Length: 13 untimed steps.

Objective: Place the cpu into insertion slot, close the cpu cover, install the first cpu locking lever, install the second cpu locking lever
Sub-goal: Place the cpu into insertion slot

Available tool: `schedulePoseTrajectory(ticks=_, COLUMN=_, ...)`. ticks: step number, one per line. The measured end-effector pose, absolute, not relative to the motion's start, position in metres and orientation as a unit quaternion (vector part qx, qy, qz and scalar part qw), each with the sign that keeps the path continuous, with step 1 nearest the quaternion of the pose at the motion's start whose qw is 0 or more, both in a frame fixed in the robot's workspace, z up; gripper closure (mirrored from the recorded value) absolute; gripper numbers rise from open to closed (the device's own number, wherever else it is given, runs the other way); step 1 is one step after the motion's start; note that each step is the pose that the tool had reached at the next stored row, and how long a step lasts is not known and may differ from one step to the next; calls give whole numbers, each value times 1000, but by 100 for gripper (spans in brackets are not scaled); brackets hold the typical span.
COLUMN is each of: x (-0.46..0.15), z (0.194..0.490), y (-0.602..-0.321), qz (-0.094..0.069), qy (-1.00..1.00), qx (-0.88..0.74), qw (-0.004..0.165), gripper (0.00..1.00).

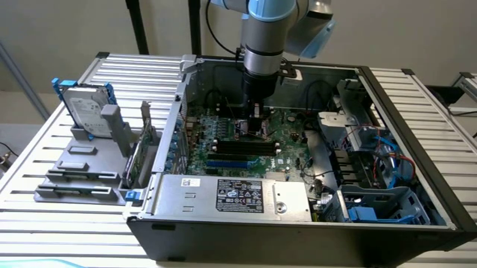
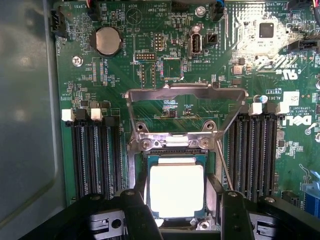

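Inspection of the socket area, wrist view. The cpu (image 2: 176,190) is a small flat square with a pale silvery, faintly tan top face, rounded corners and a thin green border showing along its upper edge. It lies flat and square inside the insertion slot (image 2: 211,190), whose silvery rim shows around it.

The cpu cover (image 2: 187,93) is not closed. This silvery frame plate stands swung up from its hinge at the far edge of the slot, and green board shows through its central window. A thin metal rod (image 2: 223,165) runs along one side of the slot; I cannot tell whether it is latched.

The claw (image 2: 181,202) is spread wide. Its two black fingers (image 2: 137,210) straddle the cpu, one on each side. A gap shows at one finger, and the other sits just beside the chip's edge. Nothing is gripped.

Black memory slots (image 2: 95,150) flank the socket on both sides.

In the exterior view the arm (image 1: 265,44) reaches straight down into the open computer case (image 1: 298,234), with the claw low over the middle of the board. The case rests on a slatted metal surface (image 1: 60,223).
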State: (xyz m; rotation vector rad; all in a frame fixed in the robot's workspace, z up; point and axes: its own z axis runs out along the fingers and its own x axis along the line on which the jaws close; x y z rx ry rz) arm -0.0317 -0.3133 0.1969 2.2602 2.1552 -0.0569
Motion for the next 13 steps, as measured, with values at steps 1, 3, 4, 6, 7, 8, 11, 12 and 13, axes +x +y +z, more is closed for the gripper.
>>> schedulePoseTrajectory(ticks=1, x=-32, z=197, y=-313, qz=-18, qy=690, qx=724, qw=9, gripper=45)
schedulePoseTrajectory(ticks=3, x=-32, z=197, y=-313, qz=-18, qy=690, qx=724, qw=9, gripper=45)
schedulePoseTrajectory(ticks=4, x=-32, z=197, y=-312, qz=-18, qy=690, qx=724, qw=9, gripper=45)
schedulePoseTrajectory(ticks=6, x=-32, z=196, y=-312, qz=-18, qy=690, qx=724, qw=9, gripper=45)
schedulePoseTrajectory(ticks=7, x=-32, z=196, y=-312, qz=-18, qy=690, qx=724, qw=9, gripper=45)
schedulePoseTrajectory(ticks=8, x=-32, z=196, y=-312, qz=-18, qy=690, qx=724, qw=9, gripper=45)
schedulePoseTrajectory(ticks=11, x=-32, z=196, y=-312, qz=-18, qy=690, qx=724, qw=9, gripper=45)
schedulePoseTrajectory(ticks=12, x=-32, z=196, y=-312, qz=-18, qy=690, qx=724, qw=9, gripper=45)
schedulePoseTrajectory(ticks=13, x=-32, z=196, y=-312, qz=-18, qy=690, qx=724, qw=9, gripper=45)
